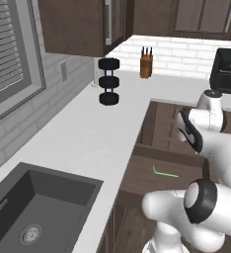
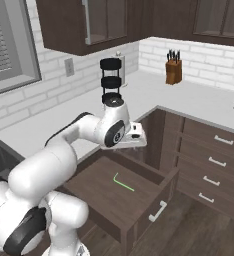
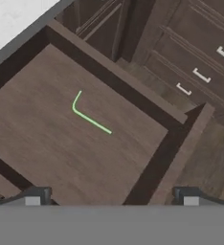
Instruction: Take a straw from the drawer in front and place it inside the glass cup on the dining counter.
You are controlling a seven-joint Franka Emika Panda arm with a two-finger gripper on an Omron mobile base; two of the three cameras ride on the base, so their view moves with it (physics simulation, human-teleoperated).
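While my white arm reaches forward over the cabinets, the largest thing before me is the white kitchen counter (image 1: 102,128), an L-shaped top that wraps the corner under dark brown wall cupboards (image 2: 89,25). Sunk into it at about 7 o'clock in the left base view is a dark grey rectangular sink (image 1: 38,207) with a round drain.

Below the counter's edge, the wide, shallow dark brown wooden drawer (image 2: 96,192) stands pulled out, its plain brown floor bare apart from one item, its small silver bar handle (image 2: 157,211) on the front panel. To its 3 o'clock in the right base view sits a stack of closed dark drawers with silver handles (image 2: 211,170).

On the counter, a black three-tier stand (image 2: 110,82) rises near the wall, and a brown wooden knife block (image 2: 173,70) sits further along toward the corner.

My gripper (image 3: 111,200) hangs above the drawer with its jaws spread wide and nothing between them; each dark fingertip (image 3: 35,198) shows at the bottom of the hand view.

The thin bright green straw (image 3: 87,116) lies flat on the drawer floor, roughly central, its short bent tip pointing toward 12 o'clock in the hand view, well apart from my fingers.
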